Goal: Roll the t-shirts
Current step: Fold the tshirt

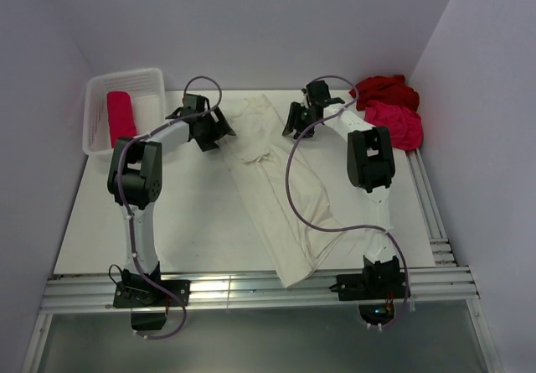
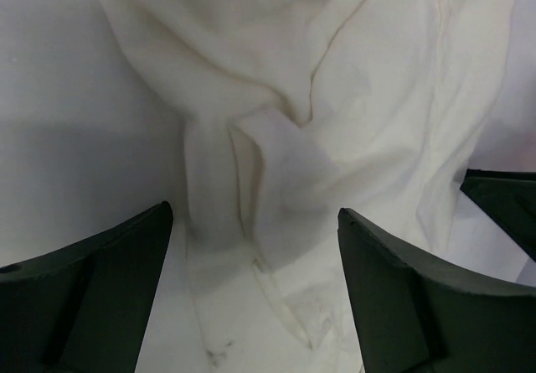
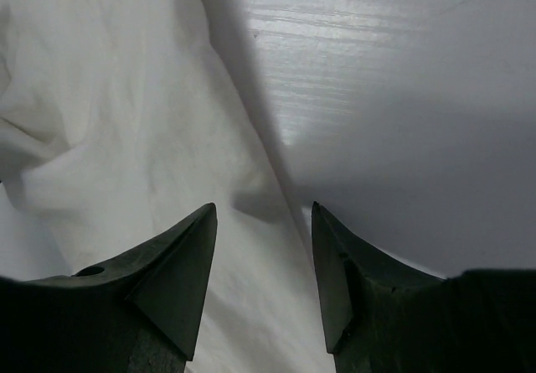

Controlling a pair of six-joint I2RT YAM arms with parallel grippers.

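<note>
A cream-white t-shirt (image 1: 280, 197) lies folded into a long strip, running from the back middle of the table toward the front edge. My left gripper (image 1: 216, 132) hovers at the strip's far left side, open, with a bunched fold of cream cloth (image 2: 276, 163) just beyond its fingers and nothing pinched. My right gripper (image 1: 296, 126) stands open over the strip's far right edge (image 3: 251, 163), nothing clamped between its fingers. A dark red t-shirt (image 1: 387, 90) and a hot pink t-shirt (image 1: 395, 123) lie crumpled at the back right. A pink-red rolled t-shirt (image 1: 121, 117) sits in the basket.
The white mesh basket (image 1: 147, 80) stands at the back left corner. Walls close in the table on three sides. An aluminium rail (image 1: 251, 289) runs along the front edge and another down the right side (image 1: 427, 205).
</note>
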